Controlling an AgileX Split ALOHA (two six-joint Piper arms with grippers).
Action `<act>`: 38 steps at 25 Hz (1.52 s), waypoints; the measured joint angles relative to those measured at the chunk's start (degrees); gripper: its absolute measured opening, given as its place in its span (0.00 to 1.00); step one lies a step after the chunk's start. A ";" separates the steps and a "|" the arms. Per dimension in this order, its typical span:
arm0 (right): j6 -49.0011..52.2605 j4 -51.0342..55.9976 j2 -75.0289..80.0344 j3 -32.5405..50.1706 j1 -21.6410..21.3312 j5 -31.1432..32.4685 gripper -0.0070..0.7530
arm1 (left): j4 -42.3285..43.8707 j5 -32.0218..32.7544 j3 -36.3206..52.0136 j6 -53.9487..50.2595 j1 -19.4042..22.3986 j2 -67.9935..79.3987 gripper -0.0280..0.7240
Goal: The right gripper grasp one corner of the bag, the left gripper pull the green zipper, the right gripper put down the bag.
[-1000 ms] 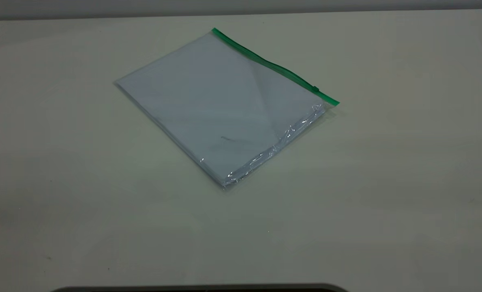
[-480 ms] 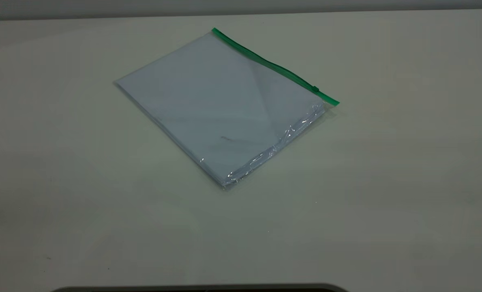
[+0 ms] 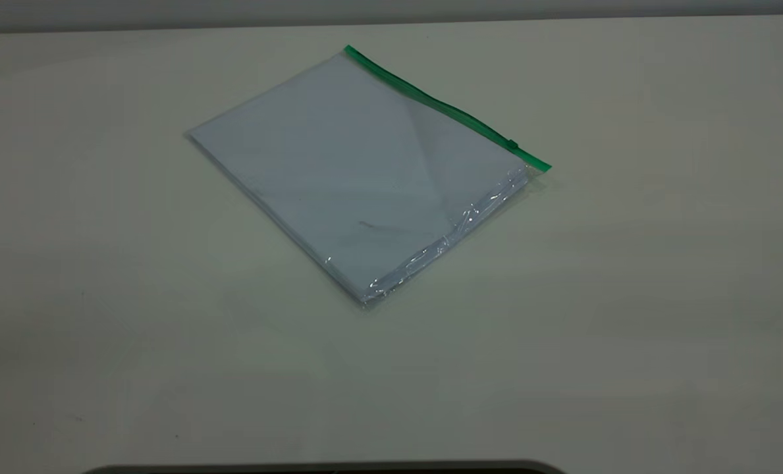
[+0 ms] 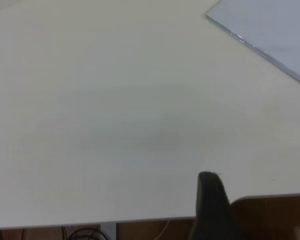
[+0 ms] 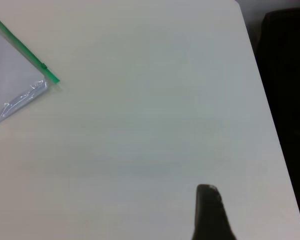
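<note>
The bag, a clear pouch with pale sheets inside, lies flat on the table, turned at an angle. Its green zipper runs along the far right edge, with the small slider tab close to the corner of the bag by the crinkled glossy margin. Neither arm appears in the exterior view. The right gripper shows as one black tip over bare table, well away from that corner and the zipper. The left gripper hangs near the table's edge, far from the bag's plain corner.
The pale table spreads widely around the bag. A dark curved shape lies along the near edge in the exterior view. Beyond the table edge there is a dark area in the right wrist view, and brown wood in the left wrist view.
</note>
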 joint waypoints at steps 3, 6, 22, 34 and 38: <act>0.00 0.00 0.00 0.00 0.00 0.00 0.68 | 0.00 0.00 0.00 0.00 -0.06 0.13 0.75; 0.00 0.00 0.00 0.00 0.00 -0.06 0.68 | 0.13 -0.37 -0.40 -0.05 -0.06 2.99 0.75; 1.69 3.35 28.76 -9.08 0.00 -10.60 0.68 | -0.53 -15.09 -29.50 -0.05 -0.06 56.81 0.75; -9.26 15.94 60.77 -10.59 0.00 -25.33 0.68 | -10.31 -19.77 -47.75 11.13 -0.24 86.06 0.75; -18.82 24.54 71.06 -10.84 0.00 -28.99 0.68 | -14.27 -20.56 -49.49 18.52 -0.41 92.51 0.75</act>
